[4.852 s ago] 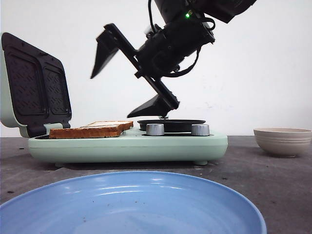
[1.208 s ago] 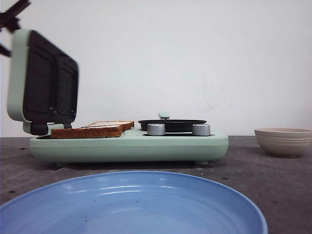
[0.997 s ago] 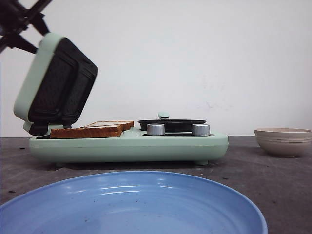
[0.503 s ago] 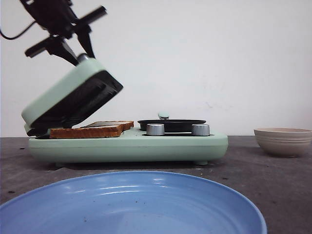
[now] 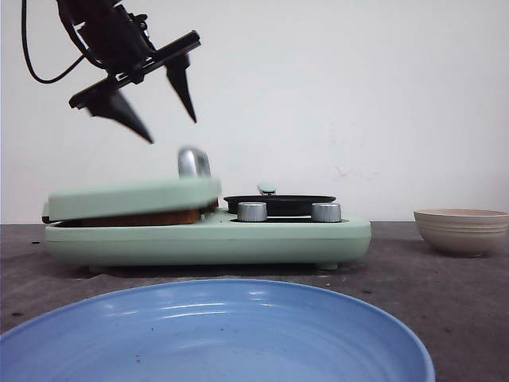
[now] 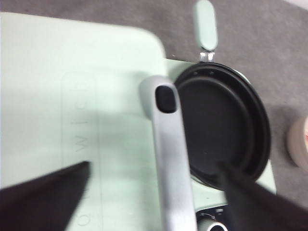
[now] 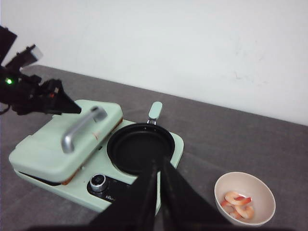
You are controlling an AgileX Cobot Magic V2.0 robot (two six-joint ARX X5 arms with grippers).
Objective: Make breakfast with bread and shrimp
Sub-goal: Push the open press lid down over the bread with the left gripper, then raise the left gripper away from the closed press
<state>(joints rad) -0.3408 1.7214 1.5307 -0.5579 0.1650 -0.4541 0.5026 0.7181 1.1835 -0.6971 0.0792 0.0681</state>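
The orange-pink shrimp lie in the beige bowl beside the mint-green grill, nearest the empty, closed right claw.

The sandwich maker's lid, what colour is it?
Pale mint green lid, with a silver handle; clearest in right wrist view.

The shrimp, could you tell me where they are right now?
The shrimp lie in the beige bowl on the table, to the right of the green sandwich maker.
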